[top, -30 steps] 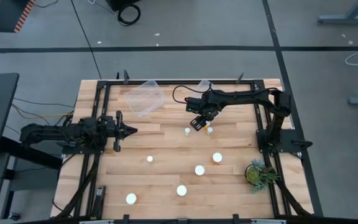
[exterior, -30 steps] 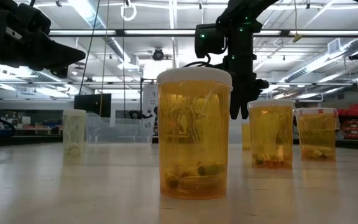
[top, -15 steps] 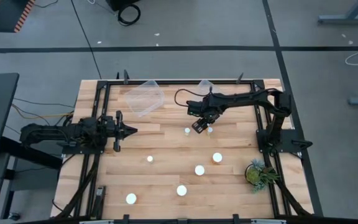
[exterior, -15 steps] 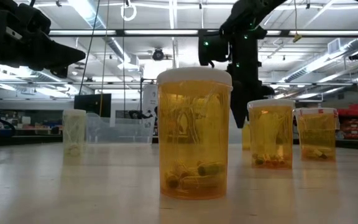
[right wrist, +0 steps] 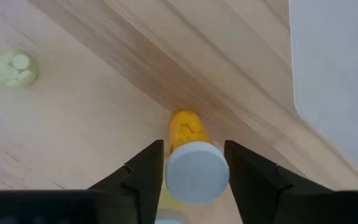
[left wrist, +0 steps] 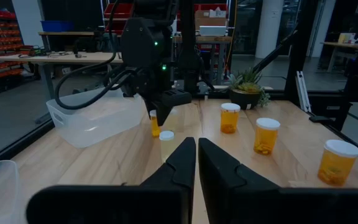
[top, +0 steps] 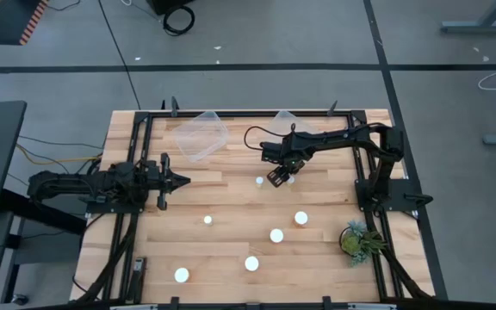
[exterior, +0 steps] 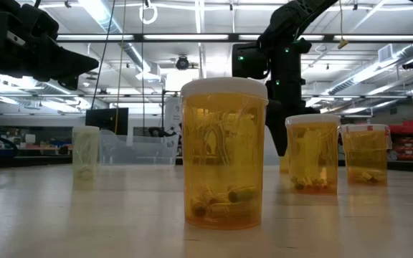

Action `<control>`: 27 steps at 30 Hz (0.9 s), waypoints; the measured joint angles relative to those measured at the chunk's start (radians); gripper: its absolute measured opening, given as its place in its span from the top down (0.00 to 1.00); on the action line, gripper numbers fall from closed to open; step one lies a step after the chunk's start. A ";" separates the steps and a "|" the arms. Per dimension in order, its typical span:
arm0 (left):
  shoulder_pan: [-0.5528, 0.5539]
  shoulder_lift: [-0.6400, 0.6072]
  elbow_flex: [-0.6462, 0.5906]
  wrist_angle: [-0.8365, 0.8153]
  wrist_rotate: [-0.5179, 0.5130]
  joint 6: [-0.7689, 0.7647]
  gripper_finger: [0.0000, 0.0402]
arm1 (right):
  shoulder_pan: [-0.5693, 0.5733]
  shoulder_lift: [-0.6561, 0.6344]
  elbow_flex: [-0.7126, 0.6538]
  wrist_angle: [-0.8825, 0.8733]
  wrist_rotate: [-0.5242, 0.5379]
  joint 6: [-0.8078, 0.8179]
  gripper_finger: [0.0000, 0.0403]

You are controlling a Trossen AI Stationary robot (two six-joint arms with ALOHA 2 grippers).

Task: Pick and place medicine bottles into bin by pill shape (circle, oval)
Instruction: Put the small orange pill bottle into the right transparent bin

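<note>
Seven white-capped medicine bottles stand upright on their bases on the wooden table. My right gripper is open and points down over a small amber bottle at the table's far middle. Its fingers stand on either side of the white cap; I cannot tell whether they touch it. That bottle also shows in the high view. A paler bottle stands just to its left. My left gripper is shut and empty, held above the table's left side.
Two clear plastic bins stand at the far edge. The other bottles stand toward the near side. A green plant sits at the near right. A black frame rims the table.
My right gripper has come down and a little toward the near edge, and now has its fingers around the small amber bottle's cap. The bottles have stayed in place.
</note>
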 joint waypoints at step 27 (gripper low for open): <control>0.000 0.000 0.000 0.000 0.000 0.000 0.92 | -0.067 0.001 0.186 -0.063 -0.008 -0.114 0.68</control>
